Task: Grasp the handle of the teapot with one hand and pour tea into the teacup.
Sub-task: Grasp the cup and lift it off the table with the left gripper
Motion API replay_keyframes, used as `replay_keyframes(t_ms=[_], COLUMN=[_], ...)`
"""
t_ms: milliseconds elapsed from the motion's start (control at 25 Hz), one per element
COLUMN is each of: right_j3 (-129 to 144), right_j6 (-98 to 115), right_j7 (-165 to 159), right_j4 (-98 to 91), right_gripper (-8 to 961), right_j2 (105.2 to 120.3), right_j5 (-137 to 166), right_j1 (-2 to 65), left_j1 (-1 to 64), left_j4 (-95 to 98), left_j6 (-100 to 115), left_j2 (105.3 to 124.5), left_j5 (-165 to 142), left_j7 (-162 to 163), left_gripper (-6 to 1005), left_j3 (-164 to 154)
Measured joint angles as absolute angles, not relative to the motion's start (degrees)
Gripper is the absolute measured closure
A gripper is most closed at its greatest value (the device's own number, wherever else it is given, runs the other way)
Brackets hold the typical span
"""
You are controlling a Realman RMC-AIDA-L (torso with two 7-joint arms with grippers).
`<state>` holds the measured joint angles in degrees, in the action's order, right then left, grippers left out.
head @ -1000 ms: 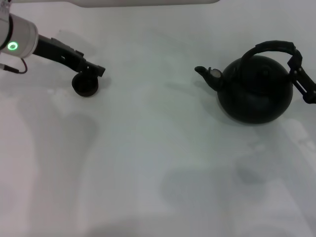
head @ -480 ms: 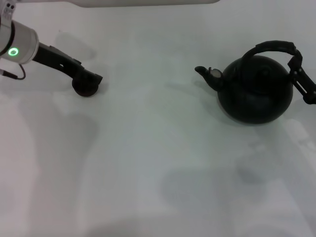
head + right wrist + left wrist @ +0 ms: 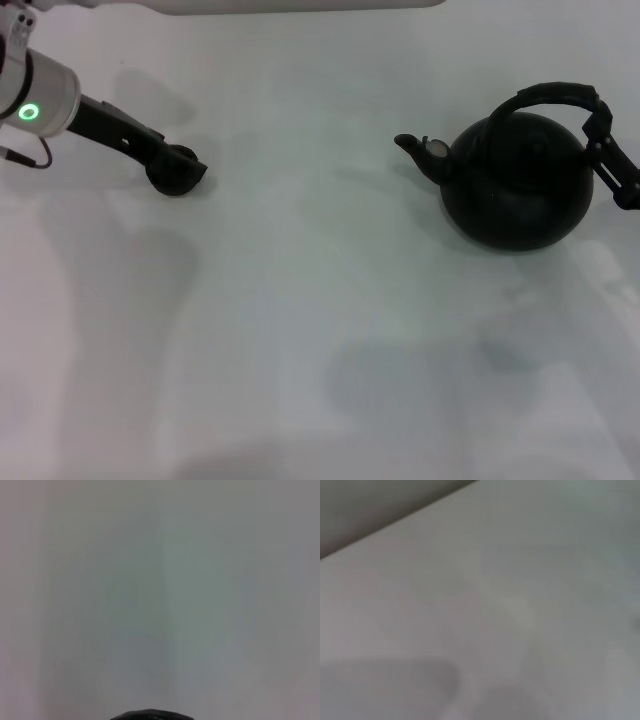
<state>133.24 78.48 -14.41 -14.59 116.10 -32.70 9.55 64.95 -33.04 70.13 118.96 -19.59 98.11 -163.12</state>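
The large round black teapot (image 3: 515, 190) stands on the white table at the right, its spout (image 3: 412, 146) pointing left. Its arched black handle (image 3: 548, 96) rises over the body. My right gripper (image 3: 598, 122) is against the right end of the handle, touching it. A black edge (image 3: 150, 715) that I cannot identify shows at the border of the right wrist view. The small dark teacup (image 3: 172, 182) sits at the far left. My left gripper (image 3: 183, 162) reaches in from the upper left and rests right on the cup, merging with it. The left wrist view shows only bare table.
The white table (image 3: 320, 330) stretches between cup and teapot with nothing else on it. Its far edge (image 3: 300, 8) runs along the top of the head view. Faint shadows lie on the near part.
My left gripper has dropped from just above the teacup down onto it, and the left arm has drawn a little toward the near side. The teapot and the right gripper have not moved.
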Motion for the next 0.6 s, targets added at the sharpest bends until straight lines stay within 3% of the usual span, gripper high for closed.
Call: replay_keyframes(t_ms=[600], right_j3=[133.33], right_j6=[78.93], right_j7=[-14.41], right_j4=[-14.68], right_gripper=[96], right_j2=[116.10], right_j5=[-32.70], right_j1=[9.21], left_j1=[64.99], left_j4=[-30.47], left_j6=[67.50], left_j2=[118.98], left_j5=[-21.32], left_j7=[99.09], left_gripper=[160], left_j3=[-163.12])
